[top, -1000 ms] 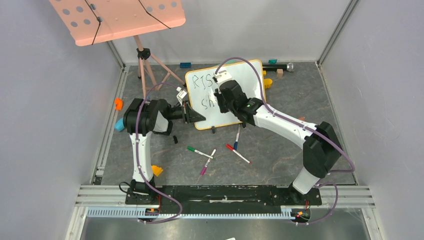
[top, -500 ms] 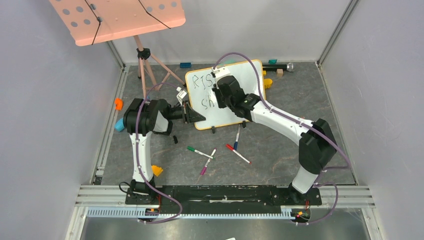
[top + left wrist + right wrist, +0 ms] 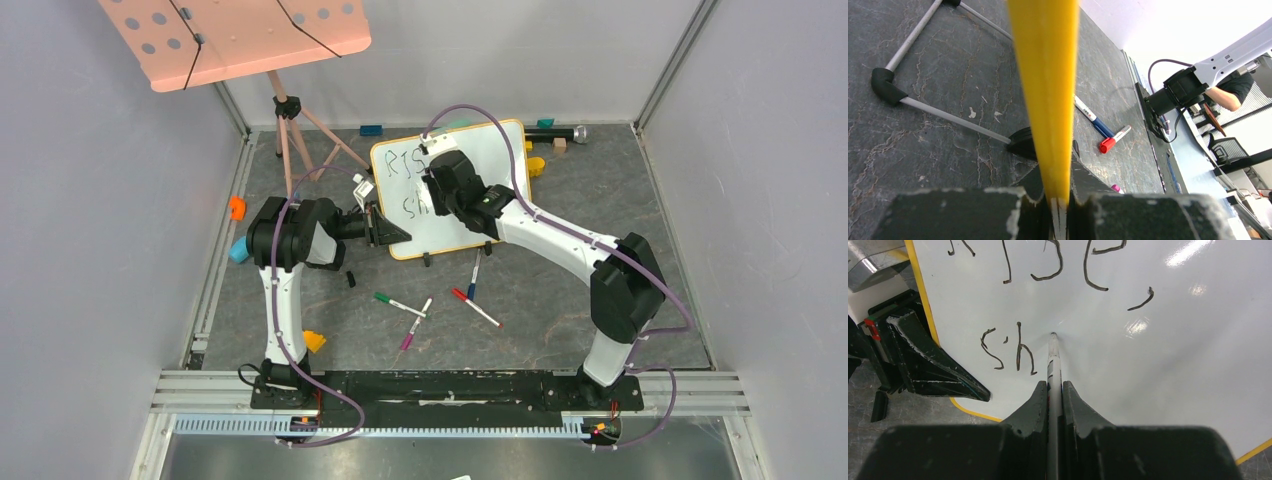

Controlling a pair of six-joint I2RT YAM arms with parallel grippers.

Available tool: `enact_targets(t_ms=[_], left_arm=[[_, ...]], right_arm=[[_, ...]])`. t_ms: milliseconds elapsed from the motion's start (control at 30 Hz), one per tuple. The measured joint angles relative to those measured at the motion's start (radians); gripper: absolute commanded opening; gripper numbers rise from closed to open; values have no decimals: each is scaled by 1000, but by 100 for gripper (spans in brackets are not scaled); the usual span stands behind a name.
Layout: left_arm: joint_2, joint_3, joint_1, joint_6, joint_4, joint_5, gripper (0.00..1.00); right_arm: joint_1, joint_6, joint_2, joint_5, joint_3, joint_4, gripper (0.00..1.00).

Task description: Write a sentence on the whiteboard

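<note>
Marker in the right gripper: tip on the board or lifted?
On the board: in the right wrist view the marker tip meets the whiteboard just right of the letters "sh", with no gap visible.

The large rectangular glossy whiteboard (image 3: 495,150) with a thin yellow rim stands on its near edge, at the far middle. The dark handwritten sentence (image 3: 1058,265) reads "Rise," above and only "sh" below, toward the left side.
</note>
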Motion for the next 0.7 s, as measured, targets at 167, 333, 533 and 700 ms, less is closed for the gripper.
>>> enact_targets(t_ms=[167,333,533,700], left_arm=[[0,0,0,0,0,0,2],[0,0,0,0,0,0,2],[0,0,0,0,0,0,2],[0,0,0,0,0,0,2]], right_arm=[[0,4,0,3,0,0,0],[0,3,0,-6,0,0,0],[0,8,0,11,0,0,0],[1,11,0,15,0,0,0]])
